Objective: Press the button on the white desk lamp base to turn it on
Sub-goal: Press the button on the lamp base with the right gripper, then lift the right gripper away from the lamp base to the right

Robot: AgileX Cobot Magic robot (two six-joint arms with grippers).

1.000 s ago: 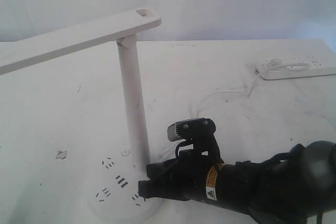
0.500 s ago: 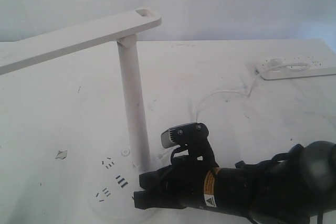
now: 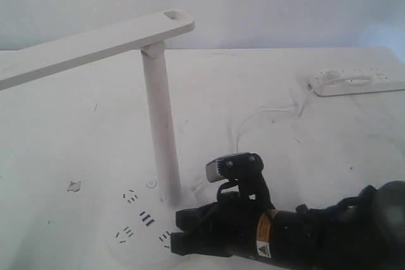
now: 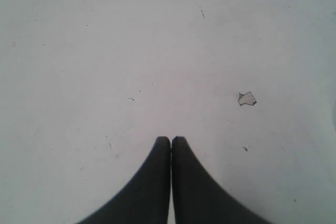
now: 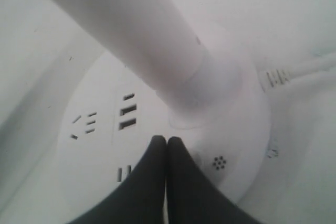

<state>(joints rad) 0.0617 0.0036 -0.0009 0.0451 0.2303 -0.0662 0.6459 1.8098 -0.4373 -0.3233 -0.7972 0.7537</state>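
Observation:
The white desk lamp base [image 3: 142, 246] lies at the lower left, with its tall post [image 3: 161, 137]. My right gripper [image 3: 176, 232] is shut and empty, its tips low over the base's right part, just in front of the post. In the right wrist view, the tips [image 5: 167, 141] sit over the base [image 5: 94, 166] between the dark slots [image 5: 127, 117] and a small dotted sun-like mark [image 5: 219, 162]. A faint round outline, probably the button [image 5: 198, 157], shows beside that mark, partly under one finger. My left gripper [image 4: 170, 141] is shut over bare table.
The lamp head [image 3: 95, 49] reaches out to the left above the table. A white power strip [image 3: 357, 83] lies at the back right, its cable [image 3: 266, 115] running to the base. A small ring [image 3: 150, 183] marks the base left of the post. A chip [image 4: 247, 98] lies on the table.
My right gripper has slid slightly, level over the lamp base, in the last half second. The lamp has not moved.

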